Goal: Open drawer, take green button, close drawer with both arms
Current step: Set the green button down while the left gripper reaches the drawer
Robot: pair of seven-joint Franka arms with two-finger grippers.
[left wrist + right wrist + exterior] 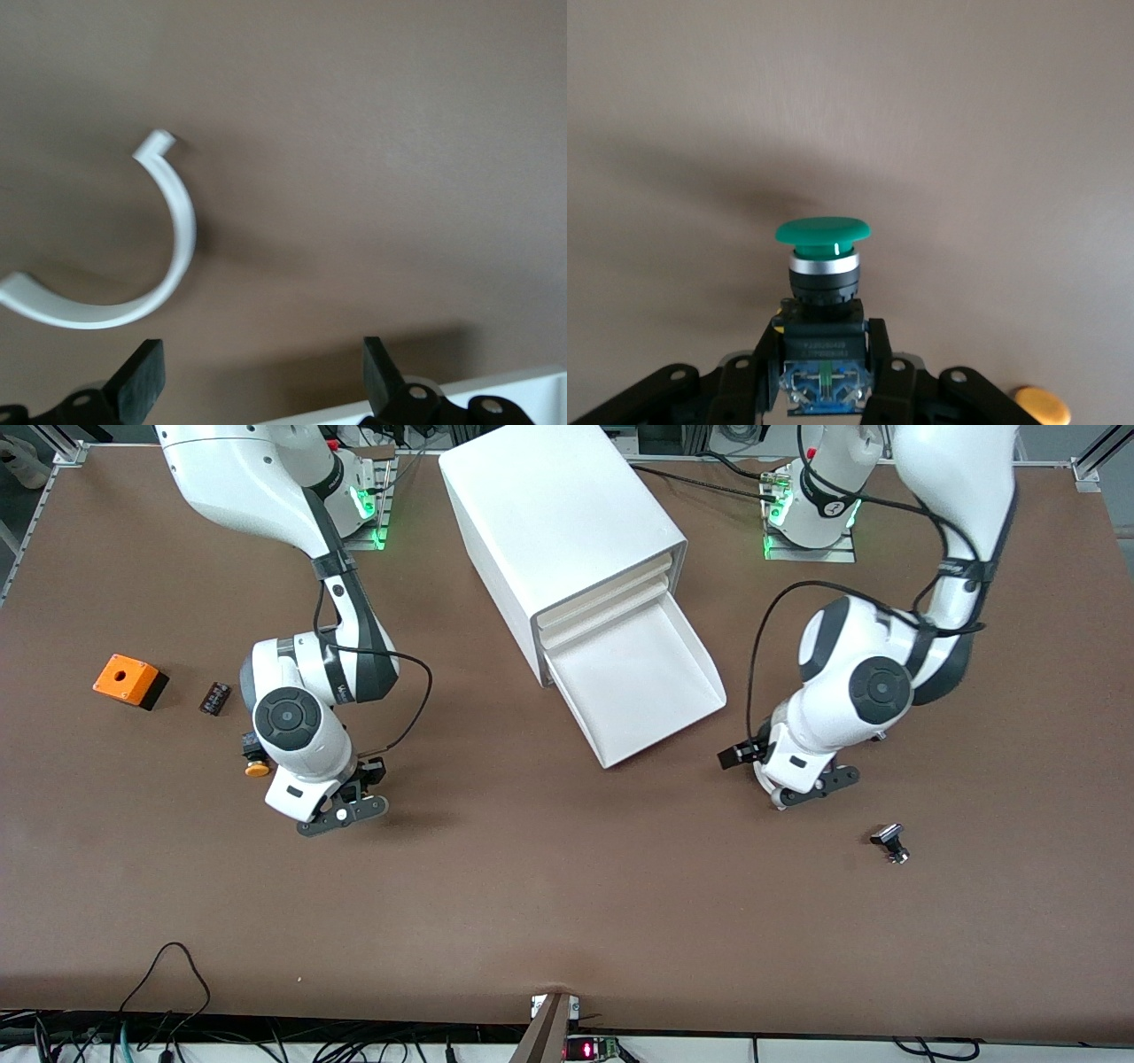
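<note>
The drawer (642,682), the lowest of the white cabinet (567,531), is pulled out and its tray looks empty. My right gripper (344,812) hangs over the bare table toward the right arm's end. In the right wrist view it (822,347) is shut on the black body of the green-capped button (824,232), cap pointing away from the wrist. The front view does not show the button. My left gripper (804,788) hangs well above the table beside the drawer's front corner. It (261,367) is open and empty.
An orange box (130,680) and a small black block (215,697) lie toward the right arm's end. A yellow-capped button (257,767) sits beside the right arm, also in the right wrist view (1041,405). A small black-and-silver part (890,842) and a white curved piece (168,230) lie near my left gripper.
</note>
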